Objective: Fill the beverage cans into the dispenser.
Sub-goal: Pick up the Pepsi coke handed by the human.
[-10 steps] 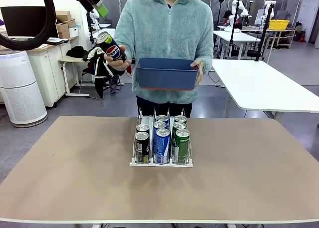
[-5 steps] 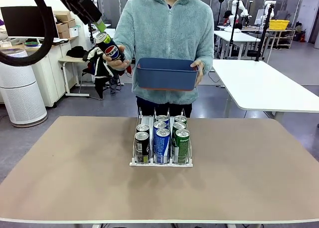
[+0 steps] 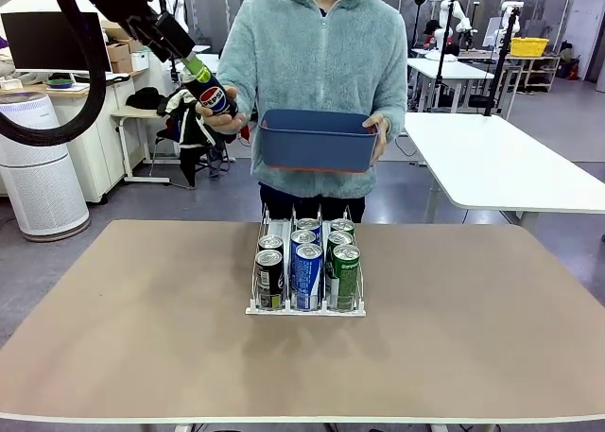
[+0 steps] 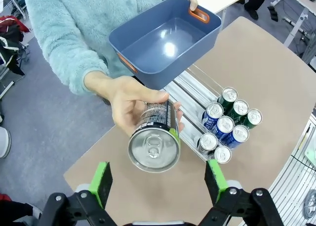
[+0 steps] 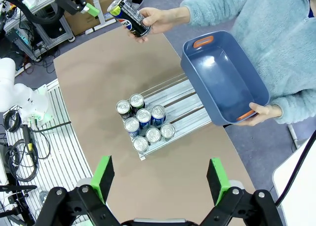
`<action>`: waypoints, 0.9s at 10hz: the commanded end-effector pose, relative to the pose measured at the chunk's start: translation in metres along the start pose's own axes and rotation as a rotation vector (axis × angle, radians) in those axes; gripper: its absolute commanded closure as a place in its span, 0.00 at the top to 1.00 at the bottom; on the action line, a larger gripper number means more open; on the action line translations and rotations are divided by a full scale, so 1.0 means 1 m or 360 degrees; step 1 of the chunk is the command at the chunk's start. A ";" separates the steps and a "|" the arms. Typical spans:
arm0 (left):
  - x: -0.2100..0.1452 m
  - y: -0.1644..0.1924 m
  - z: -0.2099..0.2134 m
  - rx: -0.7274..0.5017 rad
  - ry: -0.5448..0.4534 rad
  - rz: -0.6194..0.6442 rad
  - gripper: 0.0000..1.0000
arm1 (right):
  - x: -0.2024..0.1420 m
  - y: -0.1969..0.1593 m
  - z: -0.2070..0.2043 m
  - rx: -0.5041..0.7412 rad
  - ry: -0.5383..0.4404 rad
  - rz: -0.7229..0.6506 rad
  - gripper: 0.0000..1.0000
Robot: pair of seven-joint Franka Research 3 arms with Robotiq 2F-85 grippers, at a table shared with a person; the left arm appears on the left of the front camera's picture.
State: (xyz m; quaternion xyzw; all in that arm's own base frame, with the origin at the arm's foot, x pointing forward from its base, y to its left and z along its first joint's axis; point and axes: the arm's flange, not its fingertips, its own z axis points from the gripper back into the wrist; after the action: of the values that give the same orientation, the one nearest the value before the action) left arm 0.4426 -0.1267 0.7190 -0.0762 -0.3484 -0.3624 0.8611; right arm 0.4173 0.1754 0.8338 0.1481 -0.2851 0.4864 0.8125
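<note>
A person's hand holds a black Pepsi can point(image 3: 216, 99) out at chest height, tilted with its silver top point(image 4: 153, 150) toward my left gripper point(image 3: 193, 66). That gripper point(image 4: 158, 182) is open, its green pads on either side of the can's top and just short of it, not touching. The white wire dispenser point(image 3: 304, 310) stands mid-table with several black, blue and green cans point(image 3: 308, 273) packed at the front of its three lanes point(image 5: 144, 124). My right gripper point(image 5: 160, 179) hangs open high above the table with nothing in it.
With the other hand the person holds a blue plastic bin point(image 3: 317, 139) above the table's far edge; its inside point(image 5: 224, 77) holds nothing. The brown tabletop point(image 3: 142, 319) lies bare around the dispenser. Desks and an air purifier point(image 3: 38, 167) stand beyond the table.
My left gripper has come down and to the right, from above the person's hand to the top of the Pepsi can. The hand, the bin and the dispenser have stayed put.
</note>
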 end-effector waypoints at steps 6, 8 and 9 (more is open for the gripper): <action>0.002 0.006 -0.007 0.0008 -0.0019 0.0023 1.00 | 0.000 0.000 0.000 0.0002 0.0000 -0.0001 1.00; 0.001 0.007 -0.014 -0.0004 -0.0045 0.0060 1.00 | 0.000 0.000 0.000 0.0002 0.0000 -0.0001 1.00; 0.000 0.009 -0.020 -0.0009 -0.0059 0.0069 1.00 | 0.000 0.000 0.000 0.0002 0.0000 -0.0001 1.00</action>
State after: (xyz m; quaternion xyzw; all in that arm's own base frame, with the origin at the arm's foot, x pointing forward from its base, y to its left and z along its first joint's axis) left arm 0.4560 -0.1281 0.7106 -0.0796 -0.3508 -0.3517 0.8643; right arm 0.4173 0.1754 0.8339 0.1481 -0.2852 0.4864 0.8125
